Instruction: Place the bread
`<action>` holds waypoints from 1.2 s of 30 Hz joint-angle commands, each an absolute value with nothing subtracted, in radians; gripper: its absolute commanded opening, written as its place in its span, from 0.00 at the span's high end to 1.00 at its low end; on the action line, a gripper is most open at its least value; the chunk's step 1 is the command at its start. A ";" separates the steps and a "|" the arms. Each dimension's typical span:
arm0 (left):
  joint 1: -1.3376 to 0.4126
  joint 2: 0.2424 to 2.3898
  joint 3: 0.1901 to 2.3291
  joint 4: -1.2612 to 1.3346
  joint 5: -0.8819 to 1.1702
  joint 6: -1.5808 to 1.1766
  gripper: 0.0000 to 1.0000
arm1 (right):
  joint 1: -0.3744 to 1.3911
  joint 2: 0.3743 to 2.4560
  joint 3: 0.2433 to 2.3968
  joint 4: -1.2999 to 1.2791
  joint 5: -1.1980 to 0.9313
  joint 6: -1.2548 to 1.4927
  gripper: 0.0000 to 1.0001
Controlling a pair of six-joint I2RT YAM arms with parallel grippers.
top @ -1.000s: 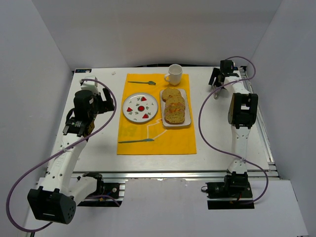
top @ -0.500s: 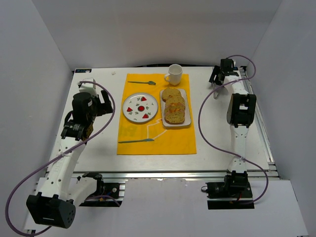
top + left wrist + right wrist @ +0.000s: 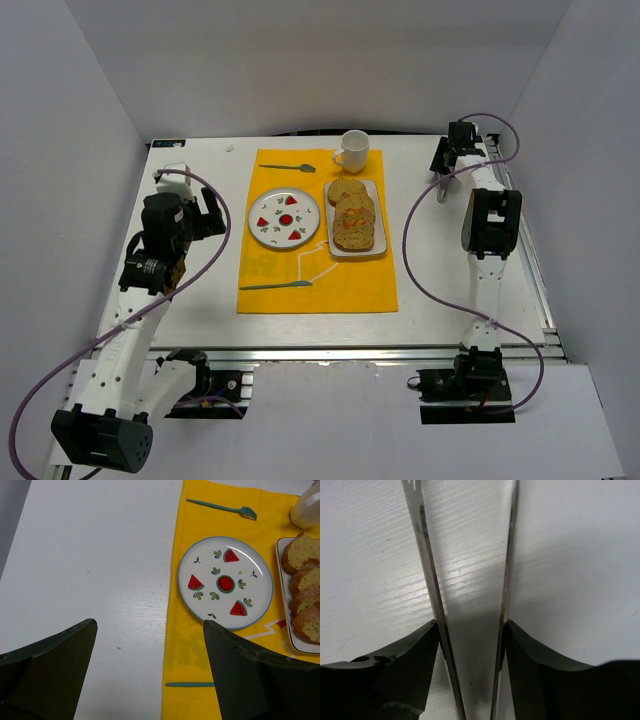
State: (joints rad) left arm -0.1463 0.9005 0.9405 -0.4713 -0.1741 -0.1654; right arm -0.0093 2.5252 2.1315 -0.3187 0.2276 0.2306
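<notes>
Left tool (image 3: 150,625) has drawn back over white table (image 3: 100,555) — apart; right tool (image 3: 470,630) clamps tongs (image 3: 427,570).

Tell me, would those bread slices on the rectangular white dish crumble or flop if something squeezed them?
The bread slices look thick with a porous, speckled crumb, so probably light and soft; a hard squeeze would likely dent them. They overlap on the dish, so lifting one may drag its neighbour. The thin metal tongs could bite into the crust.

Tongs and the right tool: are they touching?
Touching. The right wrist view shows the right tool clamping the tongs, its fingers pressed against both arms' outer sides.
</notes>
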 commanded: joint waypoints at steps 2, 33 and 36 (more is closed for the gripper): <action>-0.149 0.862 0.933 -0.485 -0.184 -0.164 0.02 | -0.011 2.501 2.109 -0.423 0.183 0.230 0.43; -0.149 0.775 0.894 -0.304 -0.017 -0.083 0.02 | 0.051 1.602 1.846 -0.942 -0.213 0.062 0.42; -0.149 0.756 0.893 -0.321 -0.006 -0.078 0.02 | 0.086 1.548 1.711 -0.917 -0.270 0.046 0.42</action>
